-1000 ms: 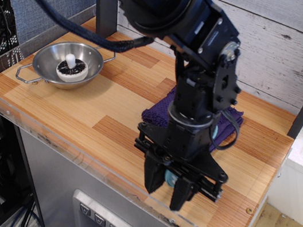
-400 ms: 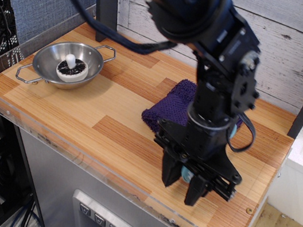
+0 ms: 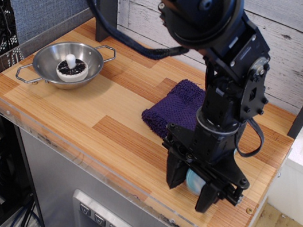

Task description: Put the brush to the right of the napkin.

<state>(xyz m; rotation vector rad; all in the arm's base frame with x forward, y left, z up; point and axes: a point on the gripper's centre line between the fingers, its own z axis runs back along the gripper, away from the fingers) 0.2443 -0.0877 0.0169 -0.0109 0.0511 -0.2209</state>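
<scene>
Now the hand [image 3: 190, 185] is opening around the brush [image 3: 195, 181], whose pale blue body shows between the two black fingers, low over the near right part of the tabletop [image 3: 81, 116]. Compared with a second ago, the arm has carried the hand and its load steadily rightward and a little nearer, so that it has come off the near edge of the napkin [image 3: 174, 110] and now hangs over bare wood toward the right. More of the purple cloth is uncovered than before. That suggests the carry is close to done: the brush seems to sit roughly where it belongs, and what remains is likely drawing the hand away. Whether it already touches the wood cannot be told. Far left, the steel bowl [image 3: 66, 64] with its mushroom-like piece [image 3: 69, 68] is unchanged.
</scene>
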